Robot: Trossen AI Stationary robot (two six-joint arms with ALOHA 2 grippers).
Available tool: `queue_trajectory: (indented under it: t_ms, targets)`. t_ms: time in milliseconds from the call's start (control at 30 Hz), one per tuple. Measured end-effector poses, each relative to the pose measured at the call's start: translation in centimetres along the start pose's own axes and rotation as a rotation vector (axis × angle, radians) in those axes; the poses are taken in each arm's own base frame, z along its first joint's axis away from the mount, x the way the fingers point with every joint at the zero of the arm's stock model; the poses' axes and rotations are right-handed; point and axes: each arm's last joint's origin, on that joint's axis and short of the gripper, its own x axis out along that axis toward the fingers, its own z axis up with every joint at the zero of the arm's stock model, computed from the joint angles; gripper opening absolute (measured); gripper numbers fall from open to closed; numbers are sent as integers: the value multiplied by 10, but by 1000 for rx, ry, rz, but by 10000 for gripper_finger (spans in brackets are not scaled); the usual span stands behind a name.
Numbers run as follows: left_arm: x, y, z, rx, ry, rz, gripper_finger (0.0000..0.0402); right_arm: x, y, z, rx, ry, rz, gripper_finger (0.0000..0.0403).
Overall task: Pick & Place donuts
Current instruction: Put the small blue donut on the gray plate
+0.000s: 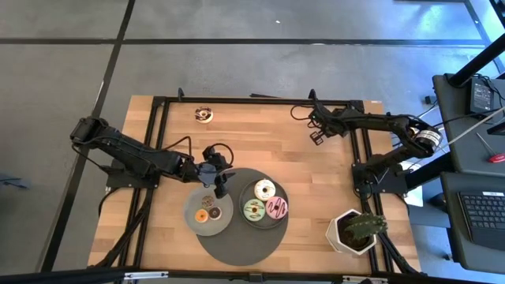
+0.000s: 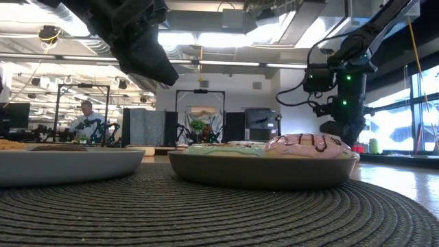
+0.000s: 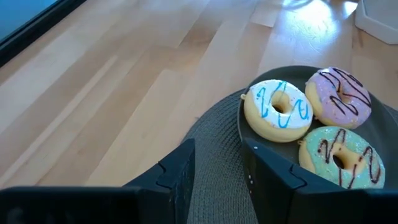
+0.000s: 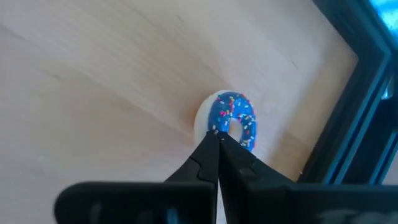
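Three larger donuts, cream (image 1: 264,189), green (image 1: 254,210) and pink (image 1: 277,207), lie on the right grey plate (image 1: 272,222). Small orange (image 1: 215,211) and brown (image 1: 202,215) donuts lie on the left plate (image 1: 195,225). A chocolate-and-white donut (image 1: 204,115) lies near the table's far edge. My left gripper (image 3: 217,180) is open and empty above the mat between the plates. My right gripper (image 4: 219,138) is shut at the far right, its tips over the near rim of a small blue-iced donut (image 4: 231,119). I cannot tell if they touch.
Both plates stand on a dark round woven mat (image 1: 237,248). A white pot with a green plant (image 1: 355,230) stands at the near right. A black frame (image 1: 359,142) borders the table on the right. Bare wood lies between the mat and the far edge.
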Motion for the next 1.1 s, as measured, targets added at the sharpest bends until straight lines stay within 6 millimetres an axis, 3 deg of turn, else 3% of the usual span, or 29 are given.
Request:
queue_trajectory:
  t_ms: [333,600,800,933,1100]
  targets:
    - [-1,1,-4,38,58,-31,128,-46,39,21,-114,-164,108,2]
    - [-16,0,-16,-30,154,-21,127,-125,86,47,-319,-513,285,2]
    - [-40,-2,-23,-153,209,-49,127,-172,122,43,-486,-809,437,2]
    - [-53,-3,-24,-203,176,-38,127,-181,149,34,-588,-915,477,2]
    - [-59,-5,-24,-196,149,-42,127,-173,187,28,-729,-954,466,2]
